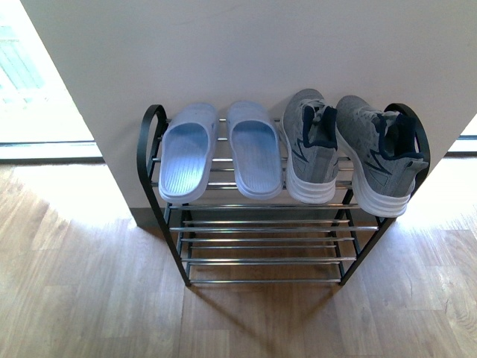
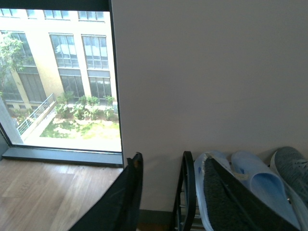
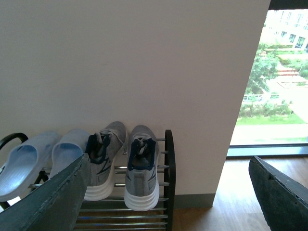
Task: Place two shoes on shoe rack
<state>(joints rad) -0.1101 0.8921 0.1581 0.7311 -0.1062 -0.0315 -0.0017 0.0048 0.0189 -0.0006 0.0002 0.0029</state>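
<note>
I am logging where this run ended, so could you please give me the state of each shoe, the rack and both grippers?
Slides: side by side on the top shelf, left part, soles down.
Sneakers: side by side on the top shelf, right part, upright, heels over the front edge.
Shoe rack: upright against the wall, lower shelves bare.
Left gripper: mostly closed, holding nothing.
Right gripper: open, holding nothing.
</note>
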